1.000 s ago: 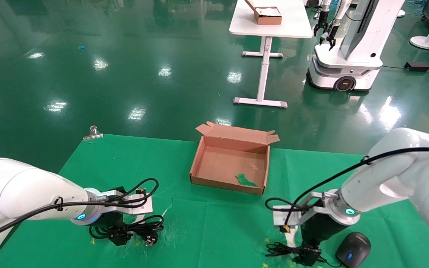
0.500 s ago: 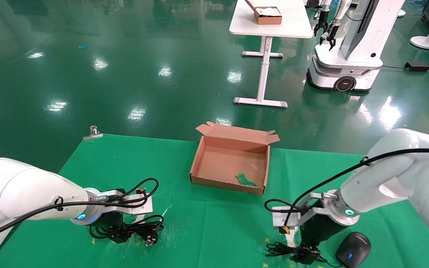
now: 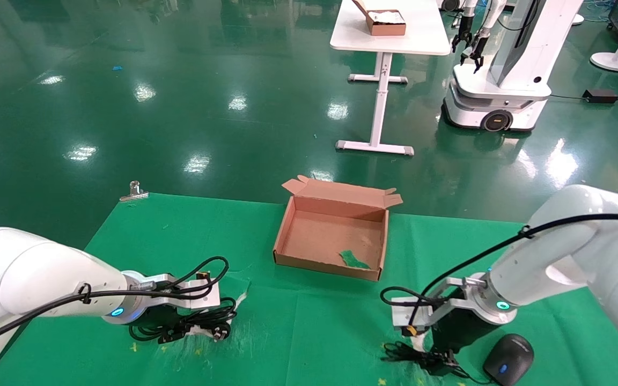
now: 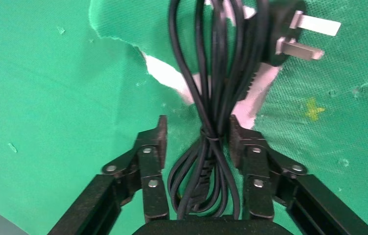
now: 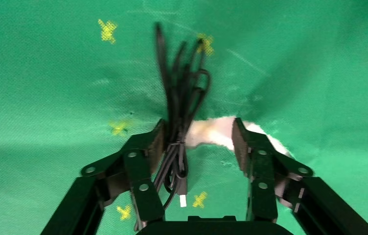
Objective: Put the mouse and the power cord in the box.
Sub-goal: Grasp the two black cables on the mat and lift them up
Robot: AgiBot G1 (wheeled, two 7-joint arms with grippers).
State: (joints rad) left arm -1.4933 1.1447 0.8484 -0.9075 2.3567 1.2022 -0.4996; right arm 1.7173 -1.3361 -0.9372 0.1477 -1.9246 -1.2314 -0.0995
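Note:
The power cord (image 3: 204, 326) lies coiled on the green cloth at the front left, its pronged plug (image 4: 289, 34) at the end. My left gripper (image 3: 169, 333) is down over it and open. The tied bundle (image 4: 211, 112) runs between the fingers, touching one pad and apart from the other. At the front right my right gripper (image 3: 442, 360) is open over the mouse's thin bundled wire (image 5: 179, 112), which lies against one finger (image 5: 155, 142). The black mouse (image 3: 508, 358) rests just right of that gripper. The open brown box (image 3: 326, 267) stands at mid-table.
A scrap of green cloth (image 3: 353, 260) lies inside the box. The cloth is torn by both grippers, showing white underneath (image 5: 216, 132). A metal clip (image 3: 134, 191) sits at the far left table edge. Beyond are a white table (image 3: 389, 32) and another robot (image 3: 502, 69).
My left gripper has started closing around the power cord bundle, ruffling the torn cloth beside them. My right gripper and the mouse wire have moved slightly.

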